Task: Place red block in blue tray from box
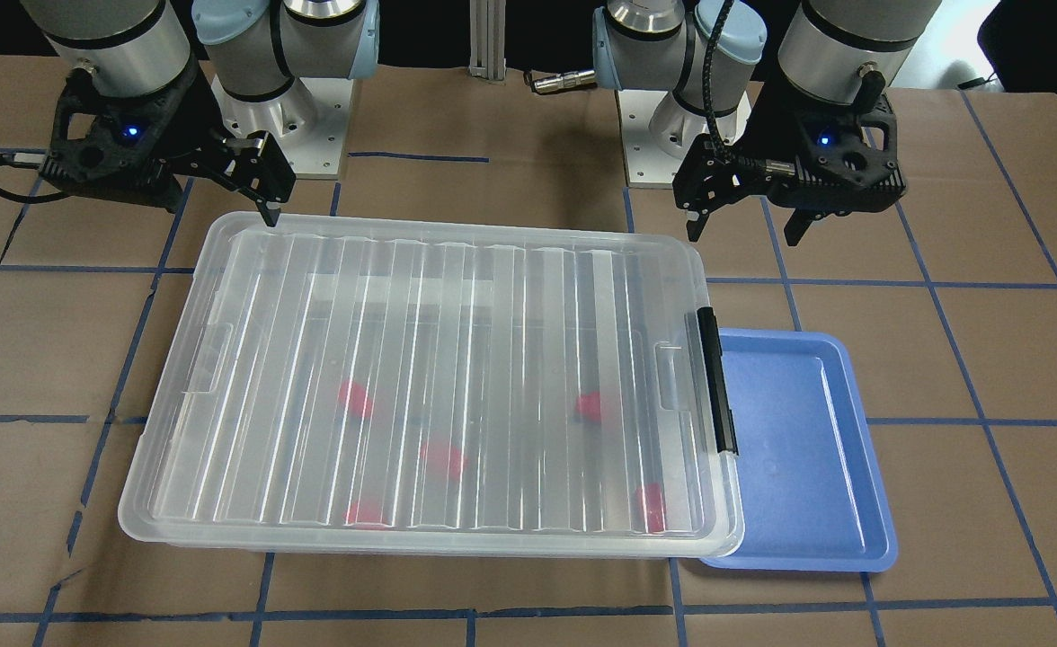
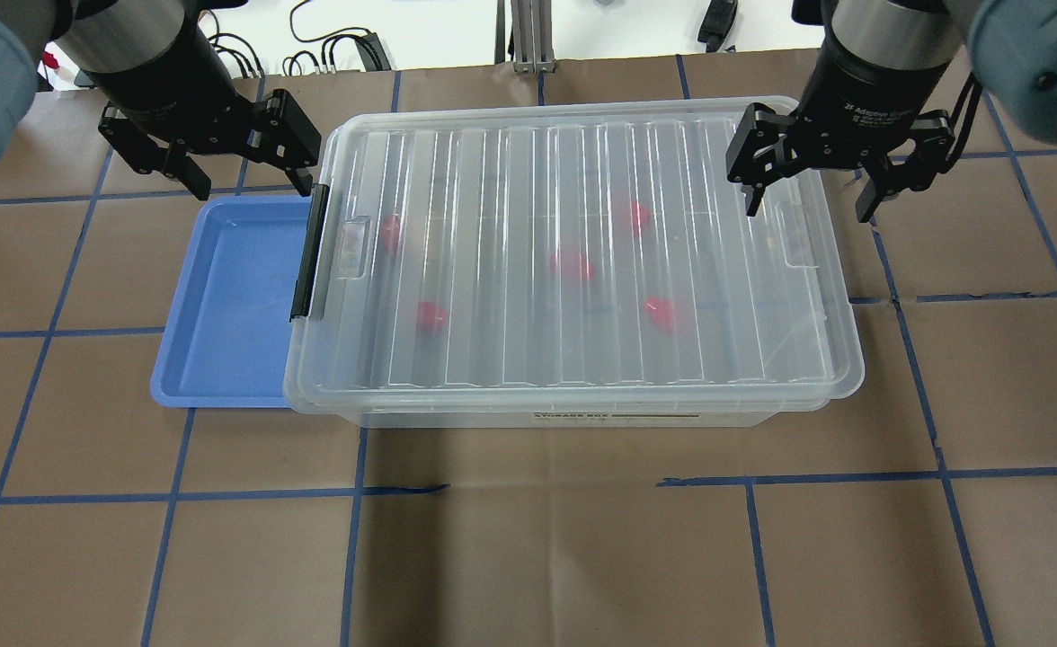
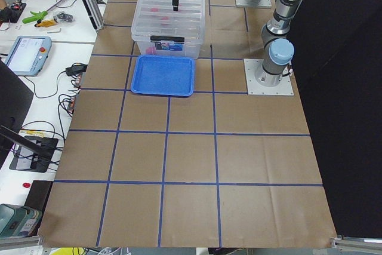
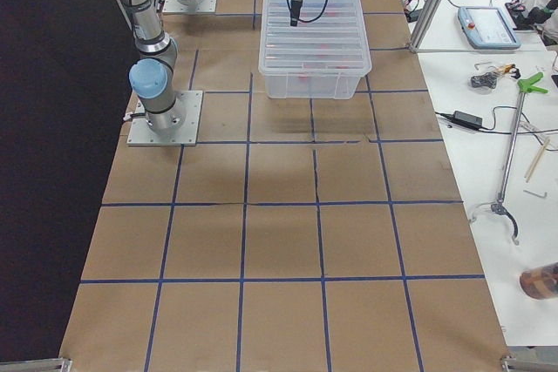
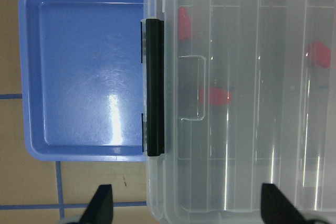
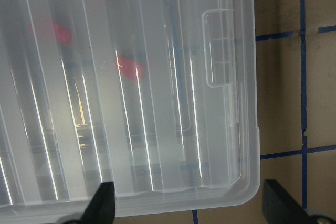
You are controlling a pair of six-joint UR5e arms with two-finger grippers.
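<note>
Right now I have both arms reaching forward from their bases with the wrists turned straight down, one over each short end of the box (image 2: 457, 415). The left gripper (image 2: 250, 178) hangs at the far corner of the latch end. Its jaws are spread wide and hold nothing. One finger sits over the table (image 2: 528, 539) just beyond the blue tray (image 2: 232, 296), the other at the far end of the black latch bar (image 2: 310, 256). From the left wrist camera I look down on that latch, with the tray on one side and the ribbed lid (image 2: 510, 180) on the other. The right gripper (image 2: 809, 210) hangs over the opposite far corner, also spread wide and empty. One finger is above the lid and the other is out past the box's short edge, over brown paper. Neither fingertip touches the plastic.

The lid lies shut across the box. Through it I count five red blocks (image 2: 573, 265), blurred by the ribs, scattered on the box floor and well apart from one another. The tray lies flat on the table, tight against the latch end of the box. Its near long edge sits partly under the lid's overhang, and its blue floor is bare.
</note>
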